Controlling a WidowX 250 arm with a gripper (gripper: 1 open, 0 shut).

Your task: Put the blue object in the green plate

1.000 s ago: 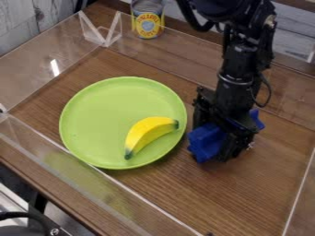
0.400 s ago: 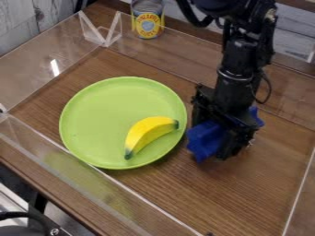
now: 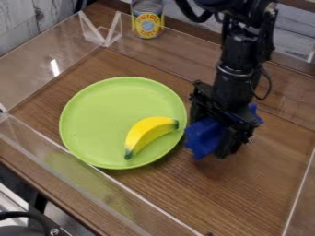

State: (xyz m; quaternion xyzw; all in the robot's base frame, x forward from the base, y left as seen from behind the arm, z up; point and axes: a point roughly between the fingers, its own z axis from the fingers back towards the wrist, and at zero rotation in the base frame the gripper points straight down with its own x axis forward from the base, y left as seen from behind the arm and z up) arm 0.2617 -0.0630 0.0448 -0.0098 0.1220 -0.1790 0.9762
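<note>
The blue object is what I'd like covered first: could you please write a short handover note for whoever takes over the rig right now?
Gripper: over the blue object, with its fingers closed on it, lifting it.
Blue object: to the right of the green plate in the picture, outside its rim.
Green plate: a yellow banana lies in its right part; the left part offers room.
Done: the gripper has hold of the blue object.
Left: carry it over the rim, set it down in the plate and release.
</note>
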